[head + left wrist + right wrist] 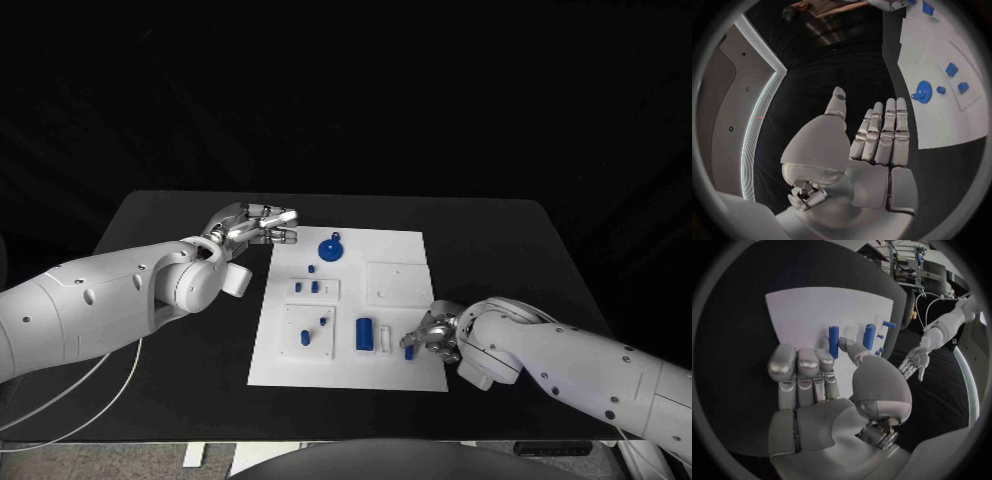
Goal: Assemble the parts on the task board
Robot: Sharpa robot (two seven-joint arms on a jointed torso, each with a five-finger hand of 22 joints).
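The small blue part by the right hand is the piece in work. It sits near the task board's edge at about 4 o'clock from the board's middle, just beside a slim white slot piece and the larger blue cylinder. In the right wrist view a blue cylinder seems to be pinched between thumb and fingers, though I cannot tell for sure whether the contact is firm.

The large cylinder lies flat, and its long axis runs from 12 to 6 o'clock in the head view. The small part looks to stand more or less the same way, but it is too small to be certain.

To do this step well, I would keep the pinch light, hold the part's axis in line with its seat, and lower it straight without a twist. Pushing sideways could shift the neighbouring pieces.

Further out, a blue gear lies at 11 o'clock on the board. The left hand hovers over the counter just beside the board's far-left corner, with fingers straight and released, holding nothing.
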